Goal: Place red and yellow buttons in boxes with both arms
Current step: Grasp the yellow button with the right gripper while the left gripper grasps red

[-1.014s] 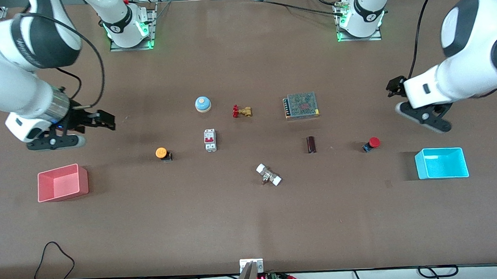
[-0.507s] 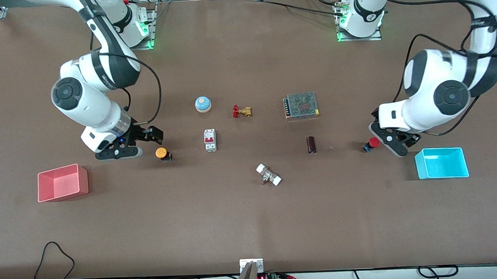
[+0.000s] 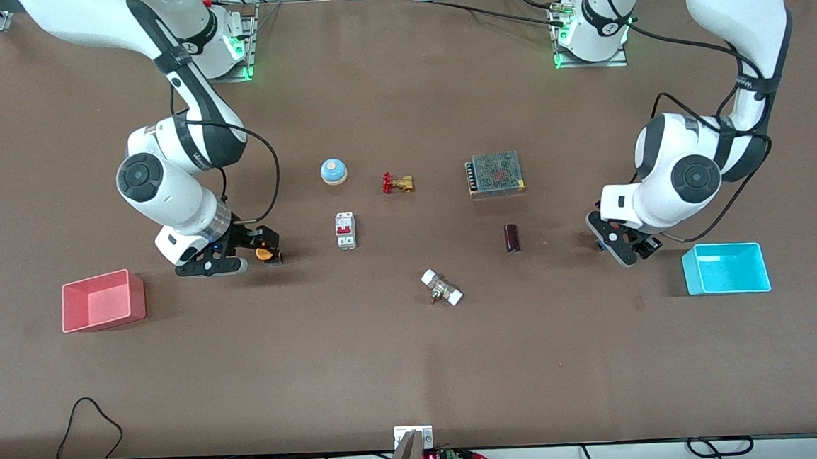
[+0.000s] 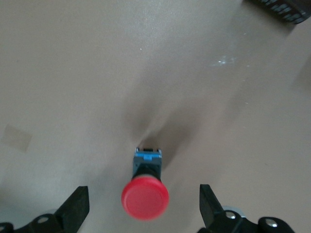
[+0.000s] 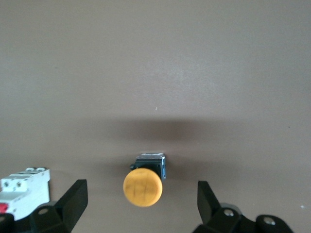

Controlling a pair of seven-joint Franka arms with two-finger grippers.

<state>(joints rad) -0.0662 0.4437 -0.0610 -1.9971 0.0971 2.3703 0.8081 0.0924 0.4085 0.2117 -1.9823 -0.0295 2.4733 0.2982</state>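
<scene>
The yellow button (image 3: 263,253) lies on the table below the open fingers of my right gripper (image 3: 266,249), which is still well above it. In the right wrist view its orange-yellow cap (image 5: 142,187) sits centred under the right gripper (image 5: 141,201), clear of both fingers. My left gripper (image 3: 611,242) is low over the red button, which the hand hides in the front view. In the left wrist view the red button (image 4: 145,198) lies centred under the open left gripper (image 4: 144,208), touching neither finger. The pink-red box (image 3: 101,299) and the cyan box (image 3: 726,268) stand empty near the table's two ends.
A white circuit breaker (image 3: 345,230) stands close beside the yellow button and shows in the right wrist view (image 5: 22,194). Mid-table lie a blue-and-white bell (image 3: 333,171), a brass valve (image 3: 397,183), a power supply (image 3: 495,174), a dark cylinder (image 3: 512,238) and a white-ended fitting (image 3: 442,288).
Both arms have swung in from the table's ends and come down. Each open gripper is now still above its button. The buttons and boxes have not moved.
</scene>
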